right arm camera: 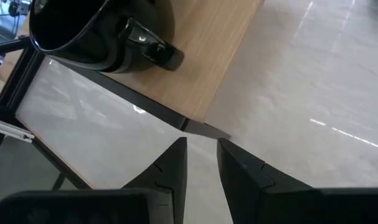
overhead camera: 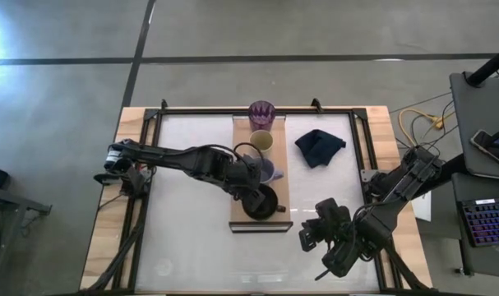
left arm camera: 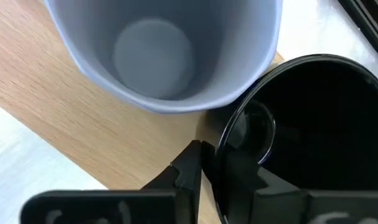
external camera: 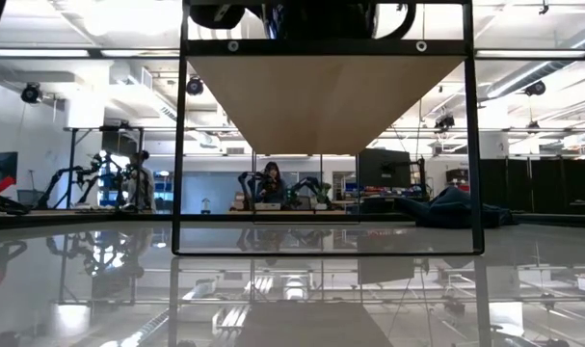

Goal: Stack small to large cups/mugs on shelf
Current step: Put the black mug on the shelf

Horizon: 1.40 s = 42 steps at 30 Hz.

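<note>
The light-wood shelf board [overhead camera: 242,177] lies in the middle of the table. On it, in a row from far to near, stand the purple tumbler [overhead camera: 261,113], the beige cup [overhead camera: 261,141], the lavender-blue mug [overhead camera: 270,170] and the black mug [overhead camera: 261,205]. My left gripper [overhead camera: 251,193] is over the black mug, nearly closed. In the left wrist view one finger [left arm camera: 190,163] stands outside the black mug's rim [left arm camera: 221,155] and the other inside, beside the lavender-blue mug [left arm camera: 157,56]. My right gripper [overhead camera: 311,238] is narrowly open and empty near the board's near right corner.
A dark navy cloth [overhead camera: 319,146] lies on the table right of the board. The black mug's handle [right arm camera: 154,50] points toward the board's right edge [right arm camera: 226,74]. The table's black frame [overhead camera: 150,164] runs along the sides. A laptop [overhead camera: 487,222] sits beyond the right edge.
</note>
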Available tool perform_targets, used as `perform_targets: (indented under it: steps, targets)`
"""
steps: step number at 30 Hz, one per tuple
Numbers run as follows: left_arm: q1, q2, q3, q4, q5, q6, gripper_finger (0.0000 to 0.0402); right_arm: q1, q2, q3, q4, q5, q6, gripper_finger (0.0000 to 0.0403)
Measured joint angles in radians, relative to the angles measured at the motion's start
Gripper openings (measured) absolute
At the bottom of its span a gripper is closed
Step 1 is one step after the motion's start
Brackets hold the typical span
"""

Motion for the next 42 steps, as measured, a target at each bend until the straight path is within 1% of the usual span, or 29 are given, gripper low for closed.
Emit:
perform_targets:
  steps: [12,24,29,33,39,42]
  targets:
    - [0.0,-0.002,0.004,-0.006,0.003,0.003,0.0033,0.0,0.0,0.0,-0.018,0.0,-0.007,0.0082]
    - [0.0,-0.002,0.003,0.05,0.002,0.013,0.0034,0.0,0.0,0.0,-0.026,0.0,-0.006,0.0082]
    - [0.0,-0.003,0.003,0.036,0.003,0.031,0.0034,0.0,0.0,0.0,-0.026,0.0,-0.006,0.0082]
    - [0.0,-0.003,0.003,0.037,0.029,0.044,0.0034,0.0,0.0,0.0,-0.026,0.0,-0.006,0.0082]
    - [0.0,-0.004,0.0,0.038,0.017,0.055,0.0035,0.0,0.0,0.0,-0.029,0.0,-0.006,0.0082]
    - [-0.001,-0.004,0.004,0.041,0.009,0.032,0.0043,0.0,0.0,0.0,-0.029,0.0,-0.006,0.0082]
